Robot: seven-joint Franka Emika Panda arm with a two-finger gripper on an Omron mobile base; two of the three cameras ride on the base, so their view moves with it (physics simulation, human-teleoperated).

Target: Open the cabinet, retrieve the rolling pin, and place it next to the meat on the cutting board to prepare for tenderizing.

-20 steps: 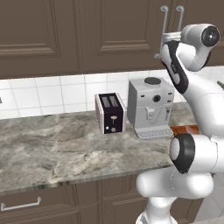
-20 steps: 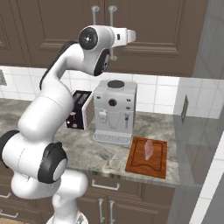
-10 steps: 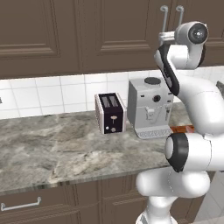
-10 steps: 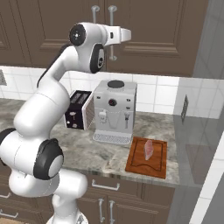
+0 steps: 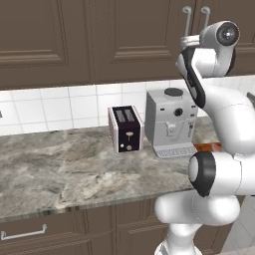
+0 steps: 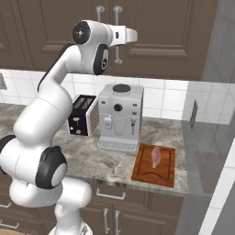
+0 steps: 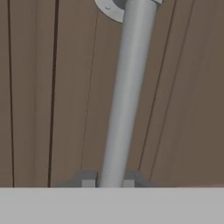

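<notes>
The cabinet (image 5: pixel 124 40) (image 6: pixel 174 36) has both dark brown doors closed. My gripper (image 7: pixel 109 180) is shut on one of its two vertical silver bar handles (image 7: pixel 127 87), beside the seam between the doors; the bar runs up from between my fingertips. My hand (image 6: pixel 120 36) is raised against the door fronts. The meat (image 6: pixel 156 157), a pale pink slab, lies on the cutting board (image 6: pixel 142 172) to the right of the coffee machine. An edge of the board (image 5: pixel 206 147) peeks out beside my arm. The rolling pin is out of view.
A grey coffee machine (image 6: pixel 120 117) (image 5: pixel 172 122) and a black toaster (image 6: pixel 81 114) (image 5: pixel 126 128) stand at the back of the marble counter (image 5: pixel 64 174). Drawers with short handles (image 5: pixel 22 234) sit below it. A tall pale panel (image 6: pixel 220 137) bounds the right side.
My upper arm and wrist have shifted slightly left and up at the cabinet front. The jaws have closed on the handle. The doors and the things on the counter have not moved.
</notes>
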